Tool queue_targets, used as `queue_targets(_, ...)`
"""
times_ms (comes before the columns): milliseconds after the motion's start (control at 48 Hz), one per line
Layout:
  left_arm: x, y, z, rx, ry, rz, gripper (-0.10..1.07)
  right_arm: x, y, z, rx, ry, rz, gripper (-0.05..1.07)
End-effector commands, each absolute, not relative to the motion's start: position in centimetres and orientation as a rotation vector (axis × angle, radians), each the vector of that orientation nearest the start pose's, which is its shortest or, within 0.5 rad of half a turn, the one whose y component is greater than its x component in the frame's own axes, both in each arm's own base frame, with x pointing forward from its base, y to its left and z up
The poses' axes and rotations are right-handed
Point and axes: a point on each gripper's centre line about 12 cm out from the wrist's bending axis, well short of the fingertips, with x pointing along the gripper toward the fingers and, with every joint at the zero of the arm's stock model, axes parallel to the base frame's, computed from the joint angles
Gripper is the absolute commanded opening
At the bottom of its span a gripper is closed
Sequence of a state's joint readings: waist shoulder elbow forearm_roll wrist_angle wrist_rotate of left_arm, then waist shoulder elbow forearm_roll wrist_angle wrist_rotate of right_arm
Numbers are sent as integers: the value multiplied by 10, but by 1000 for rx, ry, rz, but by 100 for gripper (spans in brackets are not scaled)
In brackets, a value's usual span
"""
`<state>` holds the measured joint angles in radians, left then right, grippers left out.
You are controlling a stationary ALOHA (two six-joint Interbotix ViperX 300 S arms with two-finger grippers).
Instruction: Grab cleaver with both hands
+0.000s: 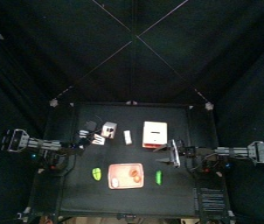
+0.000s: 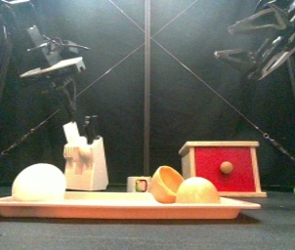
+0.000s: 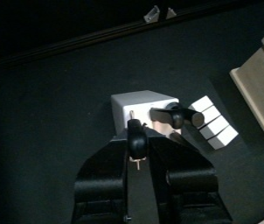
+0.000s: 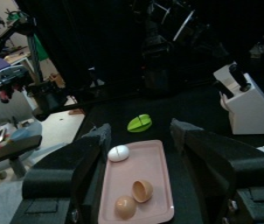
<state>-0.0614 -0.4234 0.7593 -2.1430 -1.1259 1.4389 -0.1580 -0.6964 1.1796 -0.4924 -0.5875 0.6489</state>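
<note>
Over the table's left side, the cleaver (image 2: 55,67) stood steeply upright, its pale blade still partly in the knife block. My left gripper (image 3: 135,150) was clamped on its dark handle, jaws drawn close together. That arm hung raised with the wrist bent down, looking onto the white knife block (image 3: 141,107) below. The block stood upright on the table with black handles sticking out of it.

My right gripper (image 4: 142,131) was raised high at the right side, roughly level, jaws spread wide with nothing between them, well apart from the cleaver. Beneath it lay a pink tray (image 4: 149,171) with a white egg (image 4: 119,153) on it. A red box (image 2: 222,166) stood behind the tray.
</note>
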Motion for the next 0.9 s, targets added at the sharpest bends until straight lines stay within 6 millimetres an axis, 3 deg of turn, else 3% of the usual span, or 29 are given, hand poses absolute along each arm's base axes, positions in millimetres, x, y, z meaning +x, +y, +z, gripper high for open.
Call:
queue_targets(0, 247, 70, 271, -434, 503, 1136, 45, 236, -7, 266, 220, -50, 111, 91)
queue_targets(292, 230, 59, 286, -449, 460, 1074, 45, 236, -7, 266, 220, -50, 111, 91)
queue_targets(875, 202, 44, 302, -319, 489, 928, 45, 236, -7, 267, 218, -51, 112, 91)
